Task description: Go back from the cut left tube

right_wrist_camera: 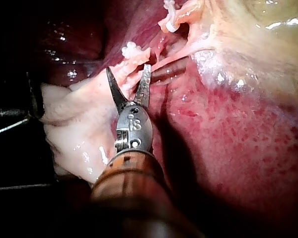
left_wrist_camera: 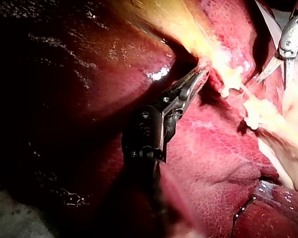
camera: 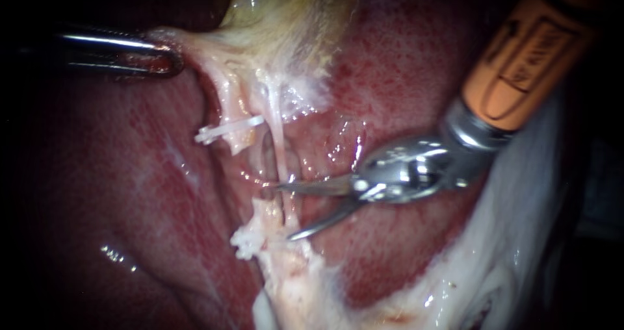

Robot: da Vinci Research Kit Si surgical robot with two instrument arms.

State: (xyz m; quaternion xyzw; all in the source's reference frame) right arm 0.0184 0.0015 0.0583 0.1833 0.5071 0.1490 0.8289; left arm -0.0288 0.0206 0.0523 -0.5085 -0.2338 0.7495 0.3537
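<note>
The left tube [camera: 234,143] is already cut. Its upper stump hangs under a white clip [camera: 221,130], and its lower stump lies apart from it, beside a cluster of clips [camera: 246,244], with a bare gap between the two ends. What is left of the step is the retreat.

The right instrument [camera: 279,213] comes in from the upper right. Its claw is a pair of blades, spread wide, and the tips sit right at that gap, just beside the lower stump. A thin uncut tube [camera: 278,141] runs down just to the right of the cut one. It seems to pass across the spread blades, though I cannot tell whether it touches them.

On the far left, the left instrument [camera: 166,57] has its claw pinching the edge of the gallbladder [camera: 273,18], drawing it taut over the liver [camera: 130,193].

I reckon the next move is to draw the blades straight back along their own shaft, toward the upper right. They should not close or swing sideways, or they may nick the thin tube or snag a clip. The left hold should stay steady.
</note>
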